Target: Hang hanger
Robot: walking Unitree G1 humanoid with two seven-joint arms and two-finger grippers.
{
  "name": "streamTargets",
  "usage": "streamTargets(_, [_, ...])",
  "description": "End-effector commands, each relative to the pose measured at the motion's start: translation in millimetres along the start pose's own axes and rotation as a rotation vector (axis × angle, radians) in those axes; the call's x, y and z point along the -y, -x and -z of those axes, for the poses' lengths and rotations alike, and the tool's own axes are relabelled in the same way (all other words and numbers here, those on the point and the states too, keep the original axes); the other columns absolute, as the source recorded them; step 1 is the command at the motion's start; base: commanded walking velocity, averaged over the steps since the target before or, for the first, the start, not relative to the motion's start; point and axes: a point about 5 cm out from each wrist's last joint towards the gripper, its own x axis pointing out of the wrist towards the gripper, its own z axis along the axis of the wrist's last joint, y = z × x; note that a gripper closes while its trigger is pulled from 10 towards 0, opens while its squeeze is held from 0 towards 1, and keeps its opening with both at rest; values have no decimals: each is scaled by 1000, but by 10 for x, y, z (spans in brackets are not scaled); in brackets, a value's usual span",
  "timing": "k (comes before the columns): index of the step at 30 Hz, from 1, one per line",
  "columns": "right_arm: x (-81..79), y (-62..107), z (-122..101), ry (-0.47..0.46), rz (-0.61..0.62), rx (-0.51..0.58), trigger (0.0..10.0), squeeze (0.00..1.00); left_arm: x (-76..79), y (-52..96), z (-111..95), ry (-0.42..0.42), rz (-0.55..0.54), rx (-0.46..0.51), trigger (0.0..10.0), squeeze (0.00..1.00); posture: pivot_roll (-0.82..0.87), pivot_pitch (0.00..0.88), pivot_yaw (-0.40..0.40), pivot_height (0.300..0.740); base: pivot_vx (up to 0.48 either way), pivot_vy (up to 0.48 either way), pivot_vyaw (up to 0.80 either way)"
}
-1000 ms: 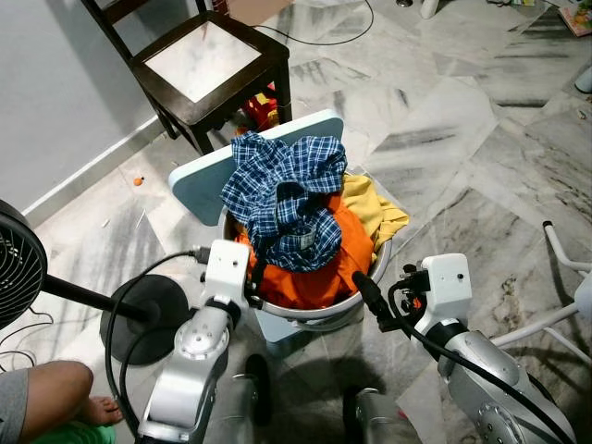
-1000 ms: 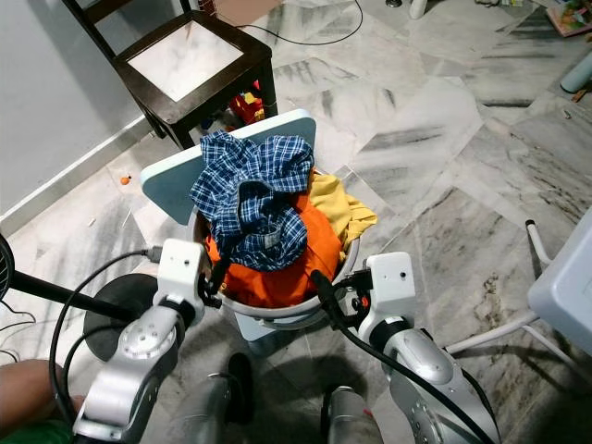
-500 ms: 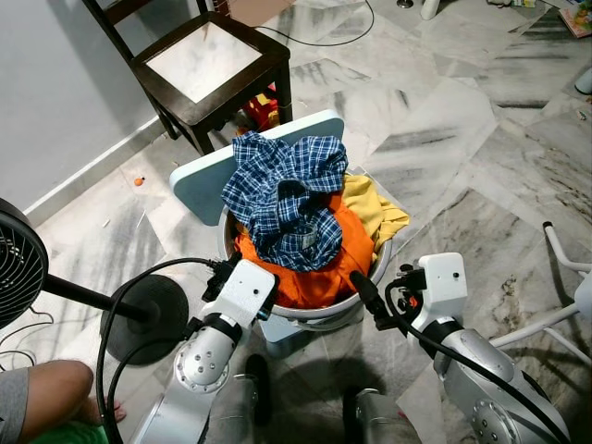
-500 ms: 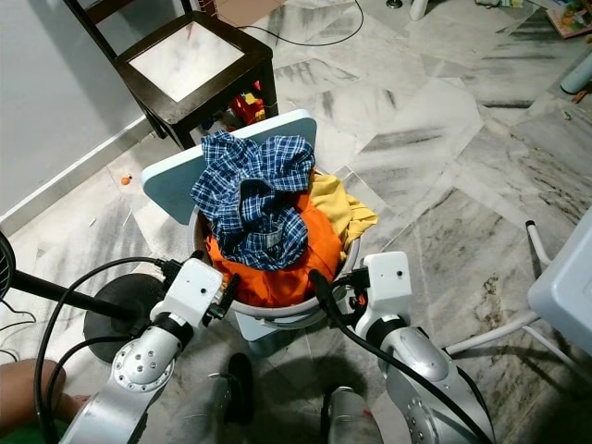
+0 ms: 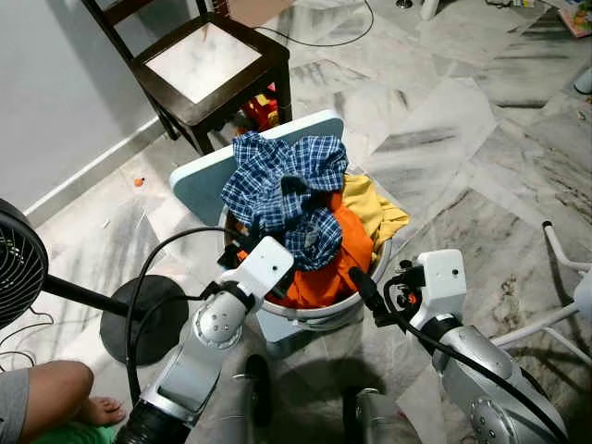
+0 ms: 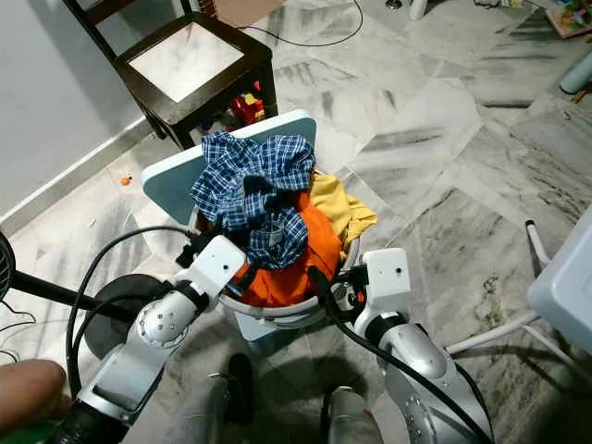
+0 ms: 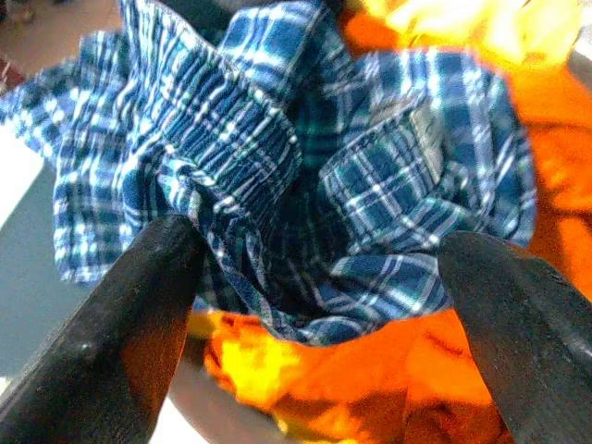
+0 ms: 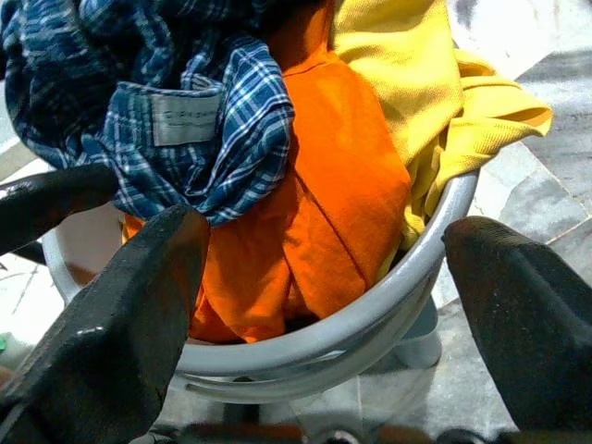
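Two grippers are held at the basket [image 5: 319,314]: the left gripper [image 7: 305,268] is spread wide against the plaid shirt [image 5: 282,185] heaped on orange [image 8: 324,185] and yellow cloth [image 5: 375,213], and the right gripper [image 8: 319,277] is likewise spread, empty, at the near rim. A first pick seems to be in hand, and closing on the shirt is judged the next need. No hanger can be made out; if present, it is hidden.

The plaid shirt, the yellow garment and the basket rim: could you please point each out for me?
plaid shirt [image 5: 277,176], left eye view, on its bunched top folds.
yellow garment [image 5: 375,211], left eye view, on the fold draped over the edge.
basket rim [image 8: 388,305], right wrist view, on the grey lip.
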Motion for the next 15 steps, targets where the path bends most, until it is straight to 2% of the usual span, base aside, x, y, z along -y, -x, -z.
streamTargets(1, [-19, 18, 54, -7, 2, -19, 10000, 0, 109, -8, -13, -3, 40, 11, 10000, 1000, -80, 309, 57, 740, 0, 0, 0])
streamTargets(8, [-23, 2, 47, -6, -2, -16, 10000, 0, 250, -4, -160, 11, 65, 59, 10000, 1000, -78, 308, 58, 740, 0, 0, 0])
streamTargets(9, [-20, 3, 47, -5, -2, -16, 10000, 0, 259, 6, -174, 9, 63, 62, 10000, 918, -78, 308, 58, 740, 0, 0, 0])
streamTargets(10, [-19, 3, 48, -5, -2, -16, 10000, 0, 268, 20, -188, 9, 61, 66, 10000, 710, -78, 308, 58, 740, 0, 0, 0])
streamTargets(14, [-18, 3, 50, -5, -2, -17, 10000, 0, 265, 114, -283, -38, 23, 112, 10000, 694, -76, 307, 59, 740, 0, 0, 0])
streamTargets(15, [-19, 3, 50, -5, -2, -17, 10000, 0, 259, 136, -297, -46, 11, 119, 10000, 608, -76, 307, 59, 740, 0, 0, 0])
